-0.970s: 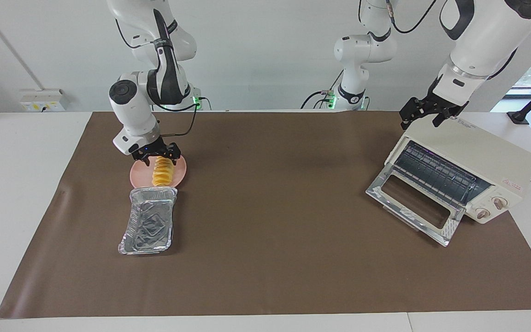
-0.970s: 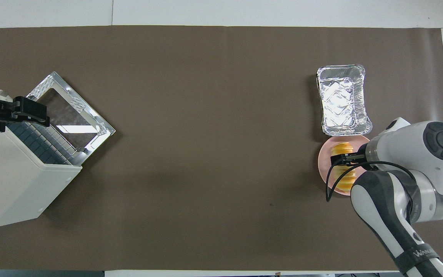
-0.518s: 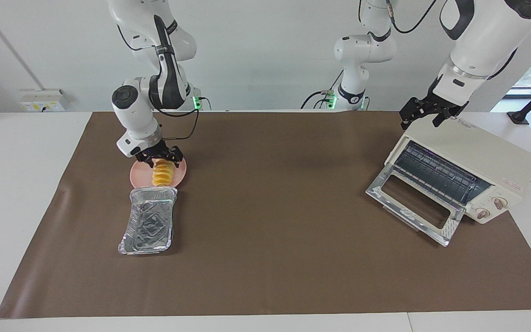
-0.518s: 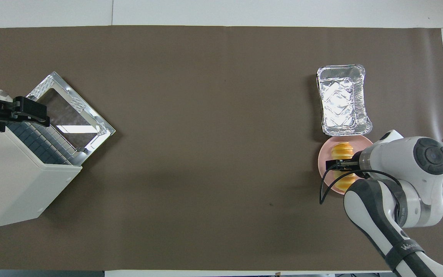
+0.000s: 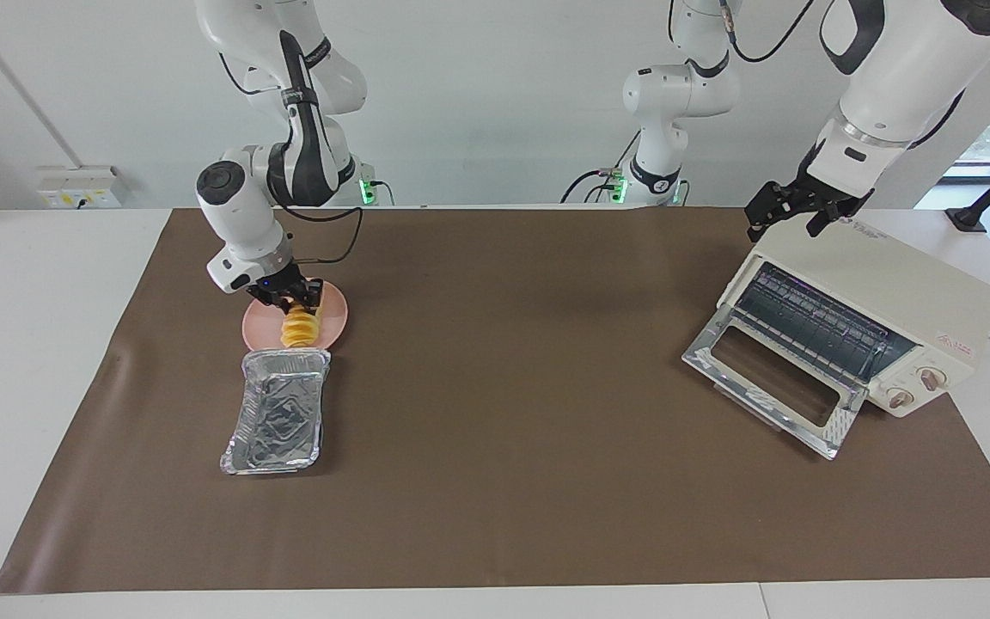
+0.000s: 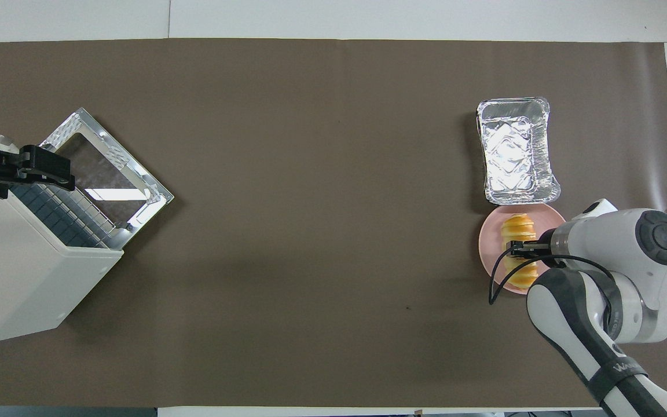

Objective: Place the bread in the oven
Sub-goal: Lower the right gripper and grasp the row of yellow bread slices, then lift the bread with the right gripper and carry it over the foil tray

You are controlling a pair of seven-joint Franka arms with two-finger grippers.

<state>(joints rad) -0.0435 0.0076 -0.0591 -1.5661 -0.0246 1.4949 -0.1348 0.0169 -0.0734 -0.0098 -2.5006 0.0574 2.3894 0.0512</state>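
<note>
Right tool point(image 5: 292, 300) clamped on bread point(image 5: 299, 328) | left tool point(image 5: 791, 209) over oven point(image 5: 890, 297)

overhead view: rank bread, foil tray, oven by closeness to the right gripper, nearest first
Right gripper is closed around the loaf on the pink plate.
1. bread: in its grip, on the plate.
2. foil tray: beside the plate, farther from the robots.
3. oven: at the left arm's end.

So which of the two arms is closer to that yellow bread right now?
The right one. The right pincer is down at the bread on the pink plate. The left pincer is above the oven, at the table's other end.
</note>
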